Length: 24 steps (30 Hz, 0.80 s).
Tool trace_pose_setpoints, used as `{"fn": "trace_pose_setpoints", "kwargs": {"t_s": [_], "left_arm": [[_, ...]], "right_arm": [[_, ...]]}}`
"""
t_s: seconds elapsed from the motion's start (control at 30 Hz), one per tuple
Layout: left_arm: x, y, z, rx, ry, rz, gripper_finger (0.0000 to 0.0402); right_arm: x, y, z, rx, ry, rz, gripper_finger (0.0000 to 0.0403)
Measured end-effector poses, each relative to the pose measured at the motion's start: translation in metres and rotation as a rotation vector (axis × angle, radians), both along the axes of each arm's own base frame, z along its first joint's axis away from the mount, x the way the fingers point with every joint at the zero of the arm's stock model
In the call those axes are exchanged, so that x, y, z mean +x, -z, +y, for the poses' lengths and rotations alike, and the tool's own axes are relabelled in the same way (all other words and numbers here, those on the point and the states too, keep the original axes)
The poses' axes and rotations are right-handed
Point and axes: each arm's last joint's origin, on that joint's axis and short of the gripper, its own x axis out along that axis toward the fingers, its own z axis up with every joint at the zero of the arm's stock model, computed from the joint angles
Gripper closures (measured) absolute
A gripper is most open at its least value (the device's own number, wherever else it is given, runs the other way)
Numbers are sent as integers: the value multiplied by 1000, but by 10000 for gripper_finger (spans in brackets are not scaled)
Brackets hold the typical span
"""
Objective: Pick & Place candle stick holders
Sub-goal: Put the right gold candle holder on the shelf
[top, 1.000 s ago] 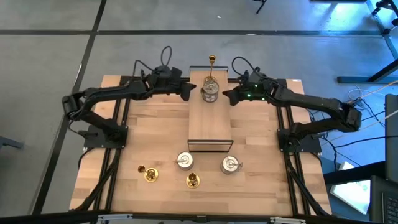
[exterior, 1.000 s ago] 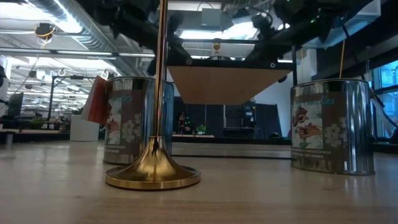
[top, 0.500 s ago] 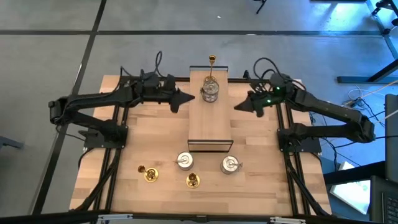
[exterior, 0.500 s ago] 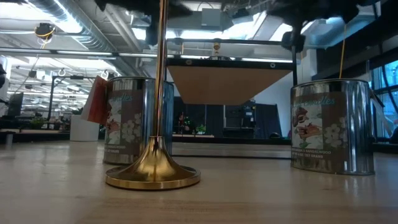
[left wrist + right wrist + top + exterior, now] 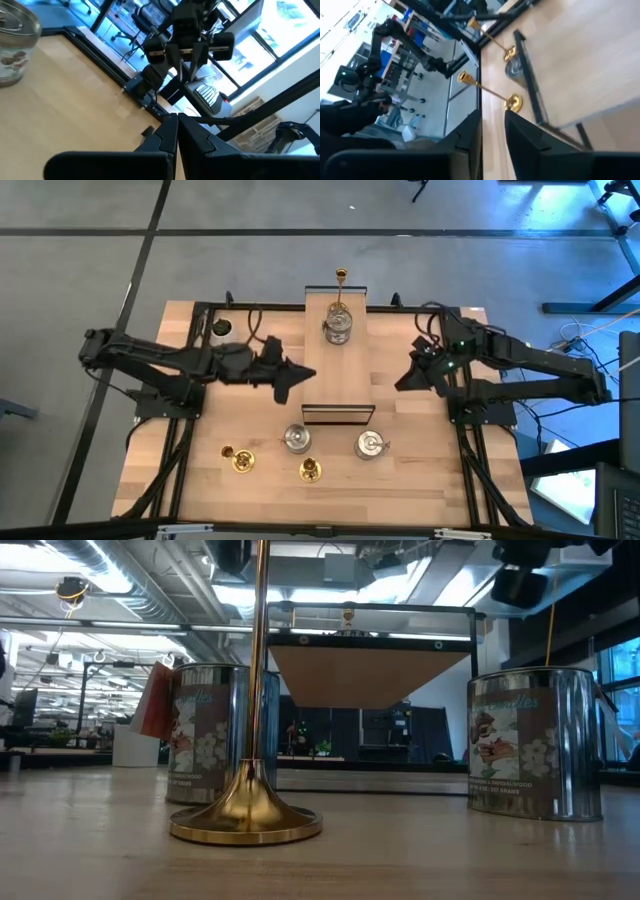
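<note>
Pale butcher-block table on a black frame, grey floor around it; I take the raised wooden platform at centre as my landmark.

Nearest my edge, in front of the platform: two slim brass-gold holders with round bases, and two squat round silver tins just short of the platform's front end. The low view has one brass base close up.

Left gripper hovers just off the platform's left side, fingers pressed together, nothing between them.

Right gripper hangs off the platform's right side, fingers a little apart, grasping nothing.

On the platform's far end stands a third squat silver tin; a third slim brass holder stands just beyond it.
</note>
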Motion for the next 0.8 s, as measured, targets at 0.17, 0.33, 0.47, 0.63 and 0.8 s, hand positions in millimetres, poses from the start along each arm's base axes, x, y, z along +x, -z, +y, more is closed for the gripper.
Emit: {"fn": "trace_pose_setpoints", "kwargs": {"t_s": [0.17, 0.33, 0.47, 0.63, 0.8], "left_arm": [[-3, 0, -20, 7, -9, -4, 395], [-4, 0, -27, 10, 38, 1, 395], [-4, 0, -26, 20, 107, 4, 395], [-2, 0, -24, 25, 233, 6, 395], [-2, 0, -19, 24, 366, 5, 395]], "right_arm": [[0, 0, 15, 7, -20, 20, 286], [1, 0, 30, 13, 30, 48, 271], [1, -1, 43, 10, 113, 56, 265], [5, 2, 60, 14, 253, 74, 265], [15, 11, 84, 20, 347, 96, 265]]}}
